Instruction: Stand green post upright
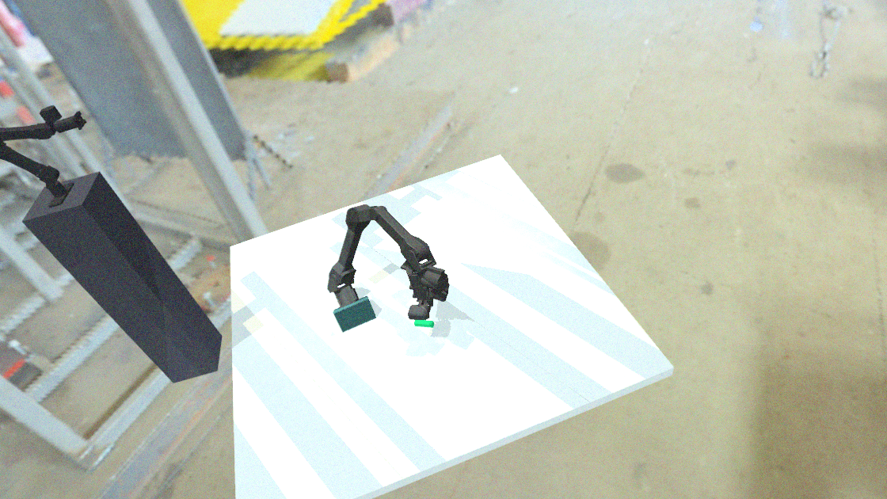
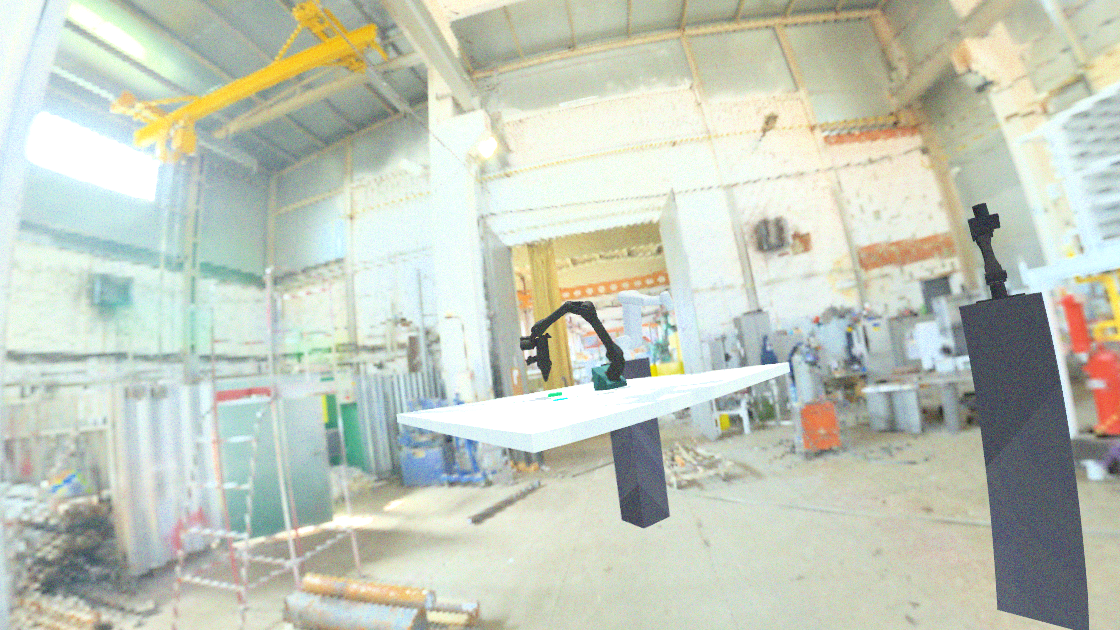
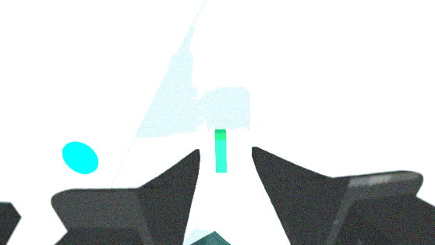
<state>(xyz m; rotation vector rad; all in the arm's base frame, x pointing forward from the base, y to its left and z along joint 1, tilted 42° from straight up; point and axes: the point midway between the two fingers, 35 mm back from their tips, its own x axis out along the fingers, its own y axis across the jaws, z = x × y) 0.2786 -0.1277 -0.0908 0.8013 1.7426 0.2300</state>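
The green post point(image 1: 424, 323) point(image 2: 555, 394) point(image 3: 221, 152) lies flat on the white table point(image 1: 496, 397) point(image 2: 485, 423) point(image 3: 331, 78), and the claw point(image 1: 419, 315) point(image 2: 546, 379) point(image 3: 225, 152) hangs over it with its fingers apart, so the grabbing, standing up and letting go are all left to do. The wrist view shows the whole cyan circle point(image 2: 560, 399) point(image 3: 80, 158) off to the left, but the top view doesn't show it.

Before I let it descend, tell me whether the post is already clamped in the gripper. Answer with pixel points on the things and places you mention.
No, the wrist view shows the green post point(image 1: 424, 323) point(image 2: 556, 394) point(image 3: 221, 151) with visible gaps to both fingers.
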